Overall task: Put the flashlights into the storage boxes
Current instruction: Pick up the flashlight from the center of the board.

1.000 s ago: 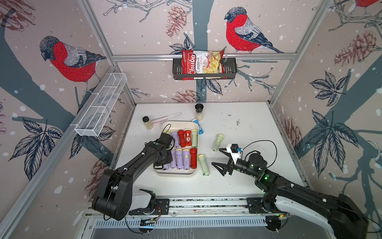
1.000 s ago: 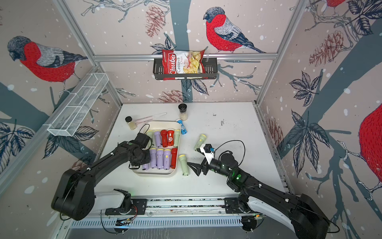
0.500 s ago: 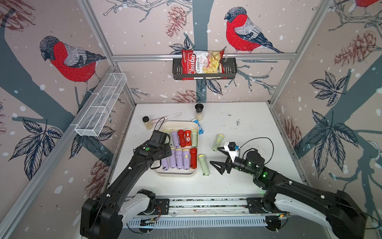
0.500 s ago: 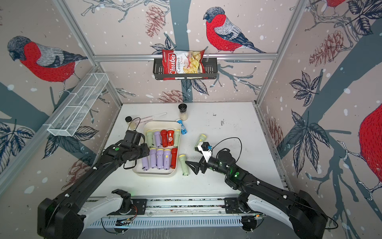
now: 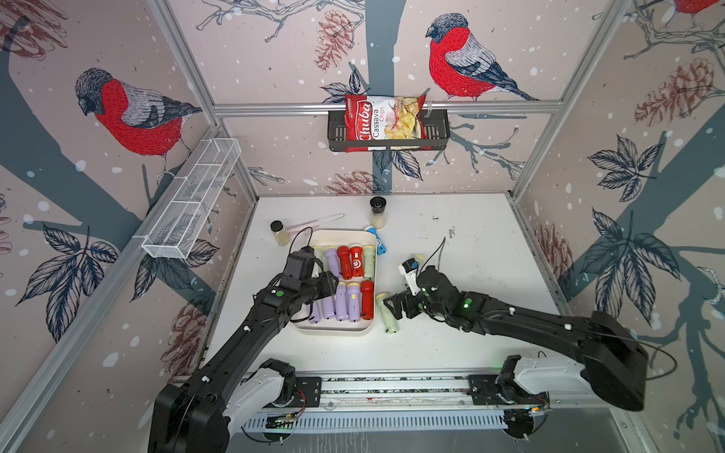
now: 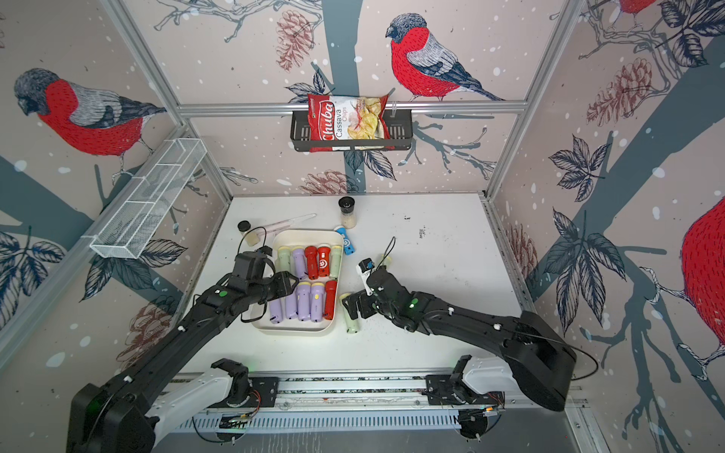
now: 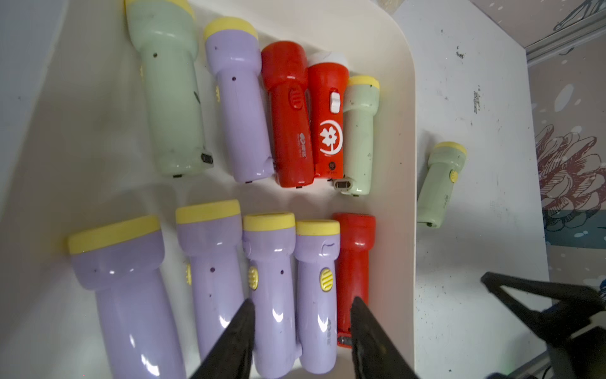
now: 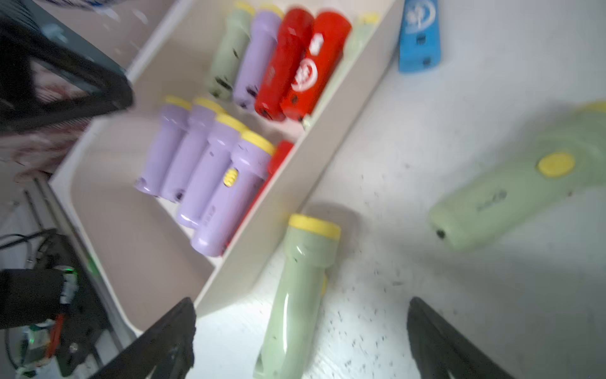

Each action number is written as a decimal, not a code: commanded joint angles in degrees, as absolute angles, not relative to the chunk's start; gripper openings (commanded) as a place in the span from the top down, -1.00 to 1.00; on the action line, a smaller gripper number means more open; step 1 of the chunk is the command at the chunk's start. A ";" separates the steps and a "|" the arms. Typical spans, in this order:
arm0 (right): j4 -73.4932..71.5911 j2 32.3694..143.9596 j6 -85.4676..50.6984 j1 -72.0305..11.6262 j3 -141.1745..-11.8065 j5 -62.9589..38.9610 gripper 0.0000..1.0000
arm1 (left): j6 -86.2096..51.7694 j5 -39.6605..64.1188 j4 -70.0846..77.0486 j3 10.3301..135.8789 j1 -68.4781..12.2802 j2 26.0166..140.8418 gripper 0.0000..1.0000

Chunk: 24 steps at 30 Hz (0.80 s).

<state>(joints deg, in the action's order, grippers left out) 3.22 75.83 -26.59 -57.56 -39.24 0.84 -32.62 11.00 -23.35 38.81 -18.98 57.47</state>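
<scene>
the right gripper (image 5: 395, 306) is edging closer, jaws wide apart, still above and beside the pale green flashlight (image 5: 387, 318) lying on the table (image 5: 451, 345) at the tray's (image 5: 333, 332) four o'clock. the left gripper (image 7: 301, 325), slightly apart and empty, is hovering over the packed lilac flashlights (image 7: 272, 279). a pickup is likely coming next.

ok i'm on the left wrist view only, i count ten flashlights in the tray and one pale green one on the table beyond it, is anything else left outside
Observer: Yes, a blue flashlight lies on the table just outside the cream tray's far right corner.
Operator: any more green ones
Observer: One more: a second pale green flashlight lies along the tray's right wall, near its front corner.
Operator: and the black thing at the edge of my view
Observer: That is the right gripper, wide open, above and beside that second flashlight, not yet around it.
</scene>
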 commanded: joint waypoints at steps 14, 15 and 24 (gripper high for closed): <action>15.74 91.16 -32.52 -62.38 -47.93 2.05 -0.67 | -31.41 11.65 -21.28 38.94 -19.04 57.59 0.05; 15.72 91.79 -32.36 -62.42 -48.40 1.93 -0.66 | -31.30 11.52 -21.52 39.16 -19.05 57.57 0.05; 20.84 96.81 -32.74 -62.38 -51.59 4.46 -0.17 | -30.50 10.57 -22.69 40.04 -18.99 57.41 0.05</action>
<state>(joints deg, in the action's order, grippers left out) 17.17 96.01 -31.83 -62.33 -51.22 2.90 -31.48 11.44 -22.24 39.48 -18.98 57.60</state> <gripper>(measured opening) 0.595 0.475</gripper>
